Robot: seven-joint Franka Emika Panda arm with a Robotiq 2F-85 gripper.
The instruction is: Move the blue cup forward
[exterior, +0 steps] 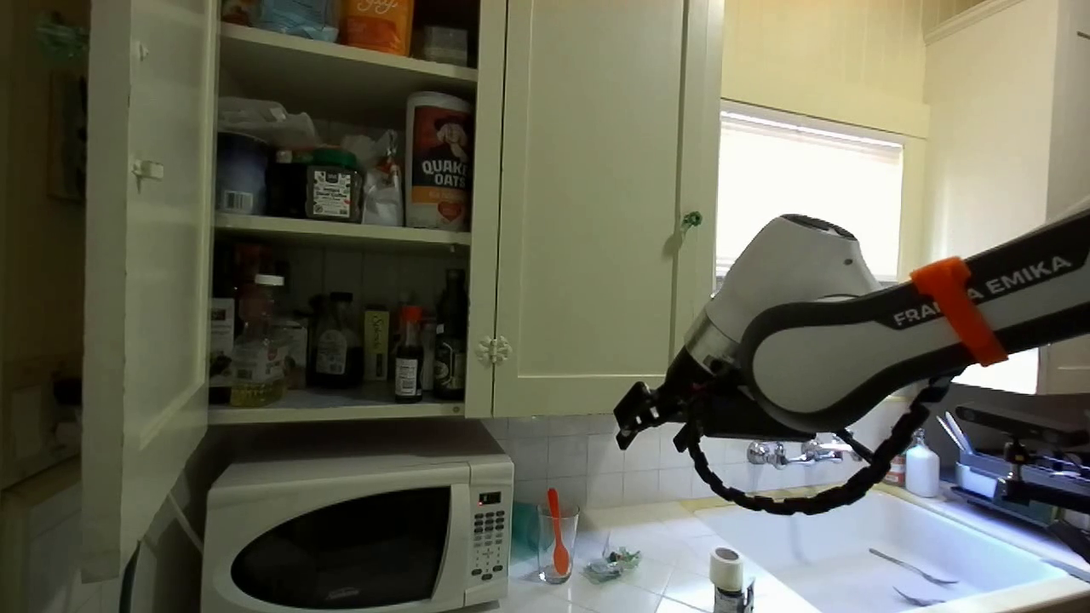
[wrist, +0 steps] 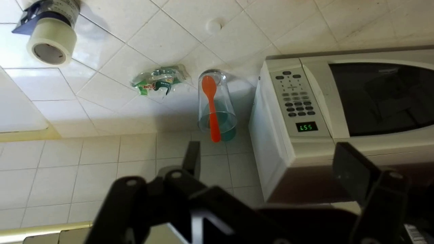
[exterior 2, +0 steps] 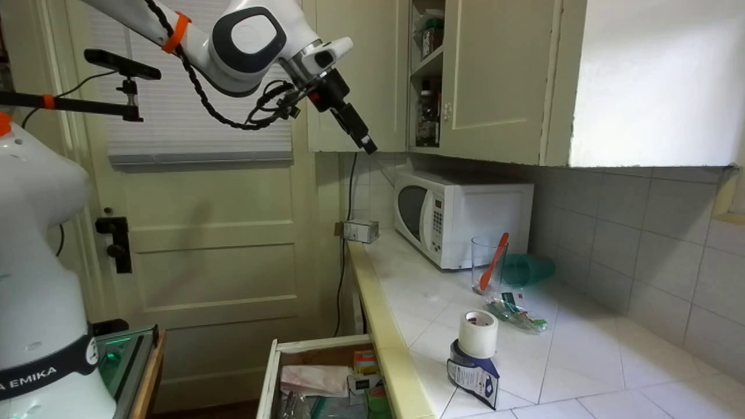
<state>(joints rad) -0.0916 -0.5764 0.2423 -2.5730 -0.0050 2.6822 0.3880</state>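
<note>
Teal plastic cup [exterior 2: 529, 270] behind glass tumbler [exterior 2: 481, 258] | step, likely: approach | my gripper [wrist: 269, 156] spread wide, holding nothing | next: I should descend, skirting that tumbler

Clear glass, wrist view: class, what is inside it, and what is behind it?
Inside, an orange spoon; behind, partly seen through the glass, the blue cup. Anything directly behind that cup is covered.

In front, the cup [exterior 2: 532, 270] is being barred by the glass [exterior 2: 479, 262], at one side by the microwave [exterior 2: 488, 224]; free room is being left between counter [exterior 2: 588, 355] and cupboard [exterior 2: 503, 84].
</note>
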